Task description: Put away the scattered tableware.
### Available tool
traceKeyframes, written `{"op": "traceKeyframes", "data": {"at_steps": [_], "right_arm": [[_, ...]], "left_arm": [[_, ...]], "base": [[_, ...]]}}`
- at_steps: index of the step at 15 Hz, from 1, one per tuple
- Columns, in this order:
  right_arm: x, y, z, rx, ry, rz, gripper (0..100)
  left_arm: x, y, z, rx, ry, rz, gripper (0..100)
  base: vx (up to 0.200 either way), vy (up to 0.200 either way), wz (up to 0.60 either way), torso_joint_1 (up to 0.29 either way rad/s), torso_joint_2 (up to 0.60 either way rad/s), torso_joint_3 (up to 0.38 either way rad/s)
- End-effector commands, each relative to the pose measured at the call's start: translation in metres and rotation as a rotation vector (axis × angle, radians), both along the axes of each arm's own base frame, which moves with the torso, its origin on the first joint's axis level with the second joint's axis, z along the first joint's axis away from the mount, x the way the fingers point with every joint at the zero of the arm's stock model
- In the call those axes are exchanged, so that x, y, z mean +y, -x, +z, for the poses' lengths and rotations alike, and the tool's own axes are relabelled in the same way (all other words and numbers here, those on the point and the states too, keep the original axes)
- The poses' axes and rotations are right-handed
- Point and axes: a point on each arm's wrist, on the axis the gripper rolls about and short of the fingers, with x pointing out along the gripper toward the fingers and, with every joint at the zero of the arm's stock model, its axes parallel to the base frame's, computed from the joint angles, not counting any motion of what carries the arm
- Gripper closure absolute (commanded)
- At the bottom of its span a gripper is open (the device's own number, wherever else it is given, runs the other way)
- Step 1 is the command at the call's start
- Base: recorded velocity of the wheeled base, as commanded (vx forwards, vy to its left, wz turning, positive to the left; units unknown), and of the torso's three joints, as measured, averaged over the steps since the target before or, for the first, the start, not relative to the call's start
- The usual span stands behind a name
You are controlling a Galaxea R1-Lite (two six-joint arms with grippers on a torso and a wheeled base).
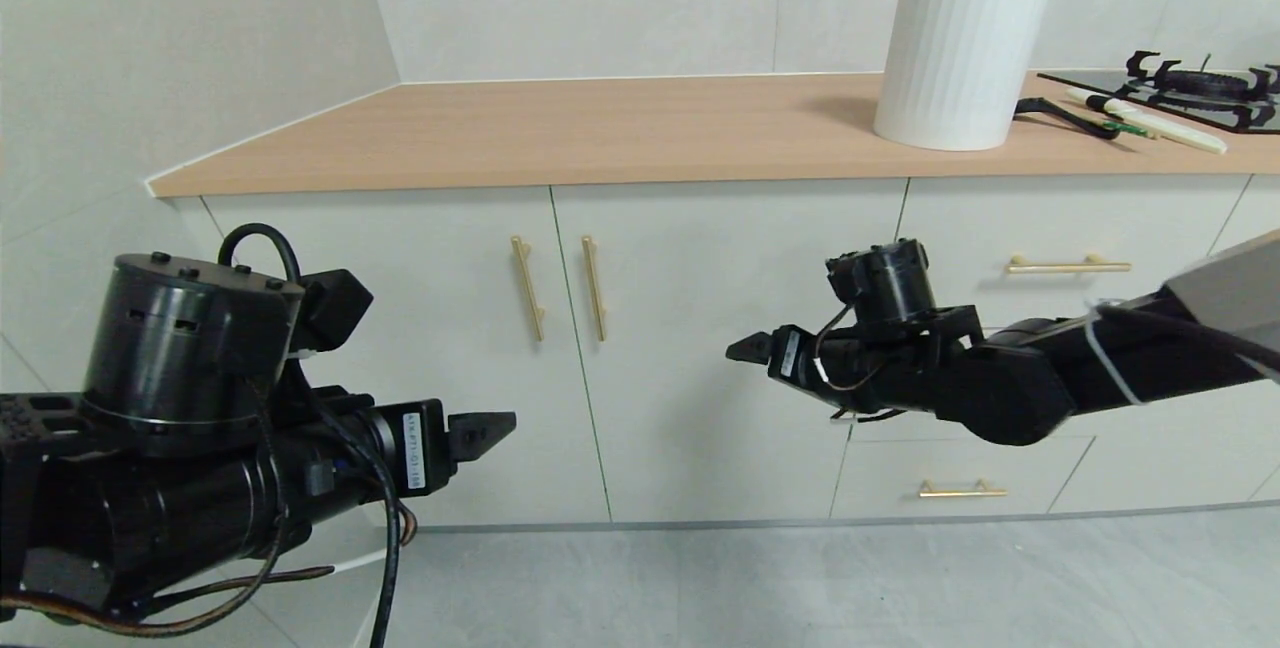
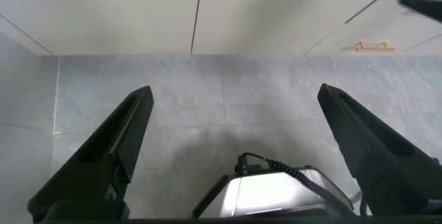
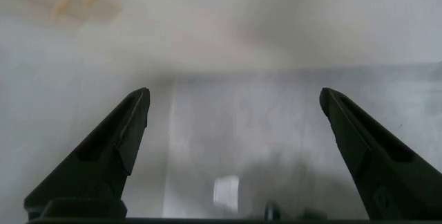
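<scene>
A tall white ribbed container point(image 1: 965, 43) stands on the wooden countertop point(image 1: 560, 133) at the right. Beside it, by the stove, lie a cream-coloured utensil point(image 1: 1160, 125) and a black-handled utensil point(image 1: 1065, 115). My left gripper point(image 1: 490, 433) hangs low at the left in front of the cabinets, open and empty; its fingers point(image 2: 110, 156) spread wide over the floor. My right gripper point(image 1: 750, 348) is held in front of the cabinet doors, below the counter, open with nothing between its fingers point(image 3: 103, 158).
White cabinet doors with gold handles point(image 1: 528, 288) fill the front under the counter, with drawers point(image 1: 1068, 266) at the right. A black gas stove point(image 1: 1195, 88) sits at the far right. Grey tiled floor point(image 1: 800, 588) lies below.
</scene>
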Motion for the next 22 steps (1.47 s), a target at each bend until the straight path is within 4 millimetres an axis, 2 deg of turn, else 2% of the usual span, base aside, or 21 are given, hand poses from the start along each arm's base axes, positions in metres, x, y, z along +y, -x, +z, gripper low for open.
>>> {"op": "traceKeyframes", "data": {"at_steps": [1, 3, 5, 6, 7, 10, 13, 15, 16, 17, 18, 19, 20, 21, 22], "right_arm": [[-0.013, 0.022, 0.032, -0.056, -0.032, 0.012, 0], [-0.025, 0.042, 0.049, -0.089, -0.037, 0.013, 0], [-0.051, 0.079, 0.079, -0.196, -0.006, 0.034, 0], [-0.060, 0.091, 0.086, -0.230, 0.002, 0.035, 0], [-0.077, 0.118, 0.096, -0.284, 0.021, 0.012, 0], [-0.118, 0.181, 0.094, -0.391, 0.129, -0.072, 0], [-0.159, 0.247, 0.099, -0.551, 0.110, -0.162, 0], [-0.182, 0.281, 0.094, -0.670, 0.167, -0.235, 0], [-0.202, 0.306, 0.083, -0.727, 0.283, -0.377, 0], [-0.208, 0.317, 0.079, -0.748, 0.324, -0.436, 0], [-0.215, 0.344, 0.071, -0.793, 0.372, -0.490, 0], [-0.216, 0.348, 0.069, -0.799, 0.378, -0.496, 0], [-0.220, 0.382, 0.054, -0.835, 0.451, -0.555, 0], [-0.220, 0.386, 0.051, -0.841, 0.462, -0.565, 0], [-0.220, 0.399, 0.038, -0.846, 0.486, -0.597, 0]], "left_arm": [[0.000, 0.001, 0.001, -0.003, 0.003, 0.000, 0], [0.002, 0.004, 0.005, -0.022, 0.009, -0.001, 0], [0.007, 0.011, 0.014, -0.061, 0.022, -0.003, 0], [0.008, 0.013, 0.017, -0.074, 0.022, -0.007, 0], [0.014, 0.023, 0.024, -0.111, 0.027, -0.015, 0], [0.031, 0.050, 0.032, -0.181, 0.050, -0.016, 0], [0.062, 0.093, 0.031, -0.289, 0.048, 0.016, 0], [0.079, 0.122, 0.025, -0.370, 0.033, 0.029, 0], [0.093, 0.150, 0.022, -0.457, 0.031, 0.056, 0], [0.099, 0.161, 0.020, -0.489, 0.038, 0.074, 0], [0.108, 0.184, 0.015, -0.536, 0.038, 0.102, 0], [0.110, 0.188, 0.015, -0.545, 0.037, 0.108, 0], [0.117, 0.213, 0.005, -0.590, 0.001, 0.156, 0], [0.118, 0.217, 0.003, -0.600, -0.006, 0.168, 0], [0.119, 0.232, -0.007, -0.633, -0.019, 0.220, 0]], "base": [[0.000, 0.000, 0.00, 0.000, 0.00, 0.000], [0.000, 0.000, 0.00, 0.000, 0.00, 0.000], [0.000, 0.000, 0.00, 0.000, 0.00, 0.000], [0.000, 0.000, 0.00, 0.000, 0.00, 0.000], [0.000, 0.000, 0.00, 0.000, 0.00, 0.000], [0.000, 0.000, 0.00, 0.000, 0.00, 0.000], [0.000, 0.000, 0.00, 0.000, 0.00, 0.000], [0.000, 0.000, 0.00, 0.000, 0.00, 0.000], [0.000, 0.000, 0.00, 0.000, 0.00, 0.000], [0.000, 0.000, 0.00, 0.000, 0.00, 0.000], [0.000, 0.000, 0.00, 0.000, 0.00, 0.000], [0.000, 0.000, 0.00, 0.000, 0.00, 0.000], [0.000, 0.000, 0.00, 0.000, 0.00, 0.000], [0.000, 0.000, 0.00, 0.000, 0.00, 0.000], [0.000, 0.000, 0.00, 0.000, 0.00, 0.000]]}}
